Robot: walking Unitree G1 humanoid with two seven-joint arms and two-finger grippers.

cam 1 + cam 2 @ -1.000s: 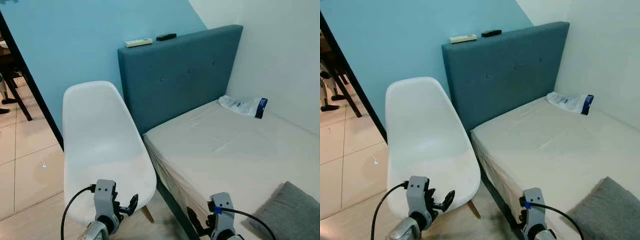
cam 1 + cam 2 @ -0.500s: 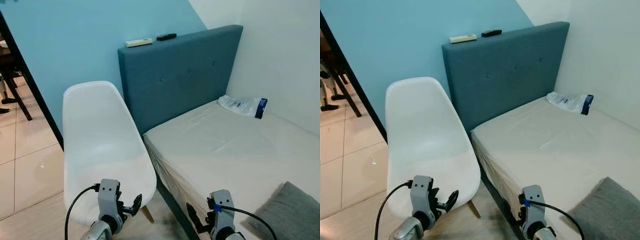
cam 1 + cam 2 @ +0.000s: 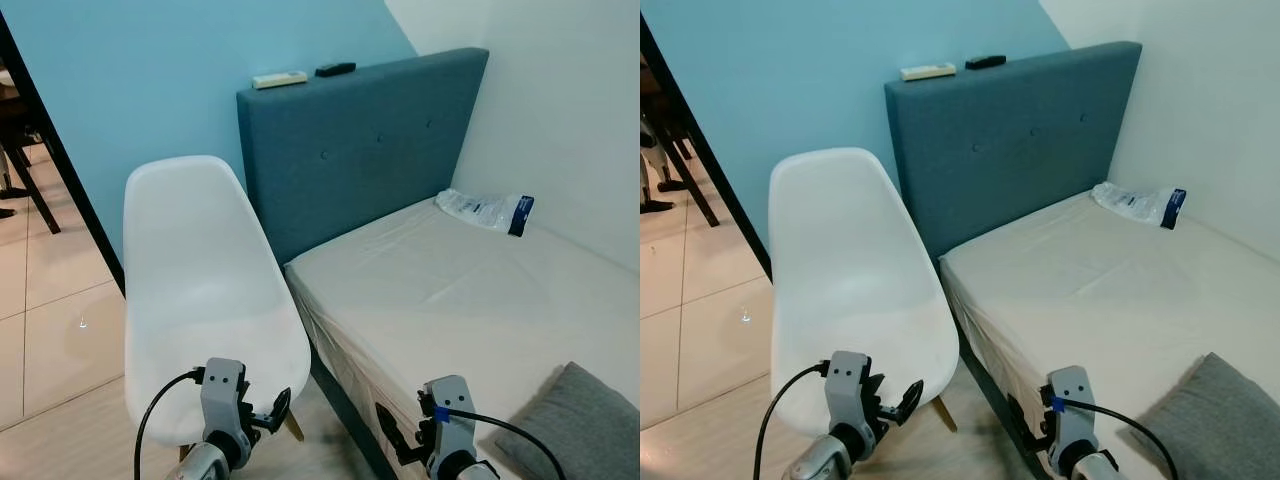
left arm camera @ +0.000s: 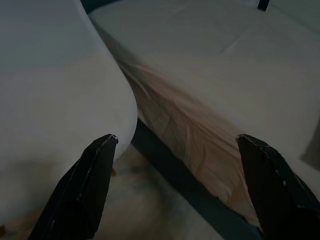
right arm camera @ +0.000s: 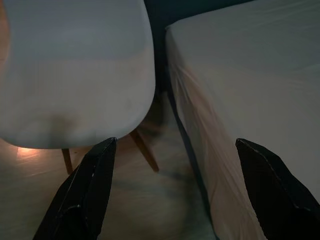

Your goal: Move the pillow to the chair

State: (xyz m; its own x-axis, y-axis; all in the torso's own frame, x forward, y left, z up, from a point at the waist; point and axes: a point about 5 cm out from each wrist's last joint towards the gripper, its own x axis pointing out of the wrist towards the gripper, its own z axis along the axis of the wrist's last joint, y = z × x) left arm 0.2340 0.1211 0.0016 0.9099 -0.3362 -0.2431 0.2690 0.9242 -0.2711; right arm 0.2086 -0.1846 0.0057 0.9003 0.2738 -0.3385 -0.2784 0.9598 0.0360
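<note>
Grey pillow (image 3: 585, 425) lies flat on bed (image 3: 470, 290), corner toward headboard (image 3: 360, 150).

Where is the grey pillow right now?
The grey pillow lies on the bed at the head view's lower right corner, near the right gripper.

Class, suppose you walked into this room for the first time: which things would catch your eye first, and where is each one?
The white chair stands empty on the tiled floor beside the bed, in front of the bright blue wall. Behind the mattress rises a teal headboard. The grey pillow lies on the bed's near right corner.
</note>
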